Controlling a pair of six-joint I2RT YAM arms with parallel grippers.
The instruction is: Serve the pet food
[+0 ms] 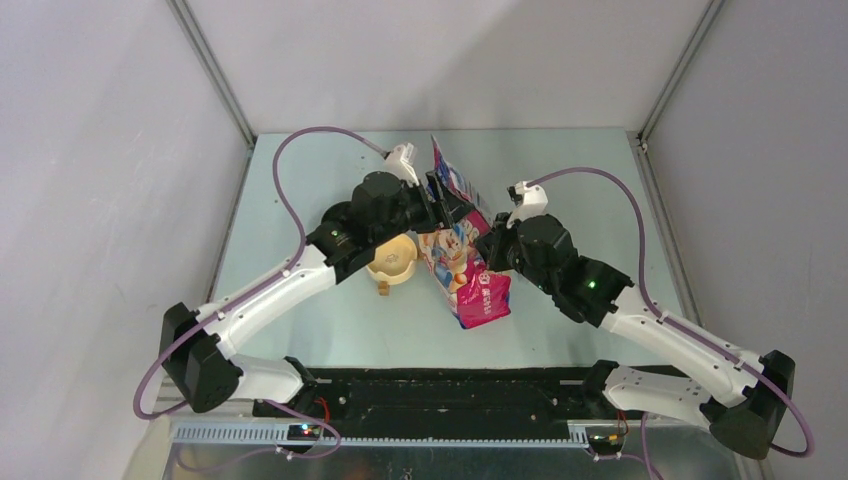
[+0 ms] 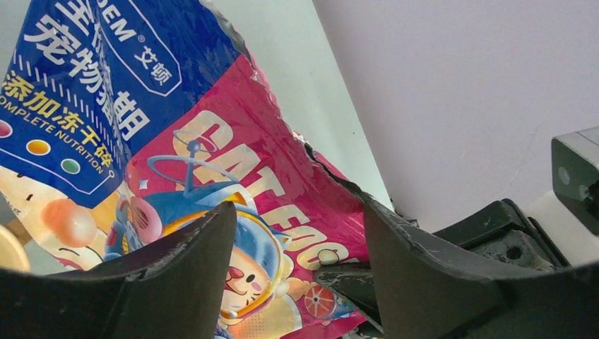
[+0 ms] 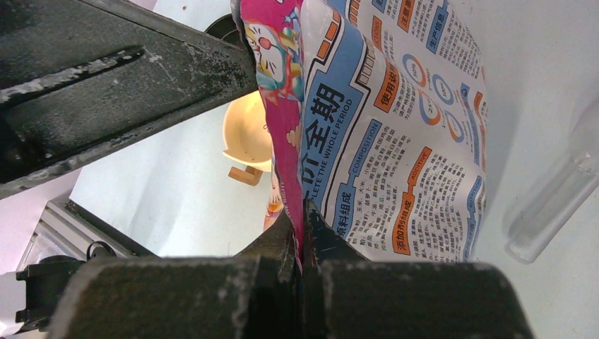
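The pet food is hidden; no kibble shows in any view. A glossy blue-and-pink cat-food bag [image 1: 466, 272] stands tilted at the table's middle. My right gripper [image 1: 493, 246] is shut on the bag's side seam [image 3: 305, 212]; the printed back panel [image 3: 395, 141] fills the right wrist view. My left gripper [image 1: 440, 205] is at the bag's upper part, open, its fingers [image 2: 187, 261] spread on either side of the bag's front [image 2: 233, 141] and torn top edge. A pale yellow bowl [image 1: 392, 258] sits just left of the bag.
A small brown piece [image 1: 383, 291] lies in front of the bowl [image 3: 247, 131]. A clear plastic scoop [image 3: 558, 198] rests on the table right of the bag. Grey walls enclose the table on three sides. The arm bases stand at the near edge.
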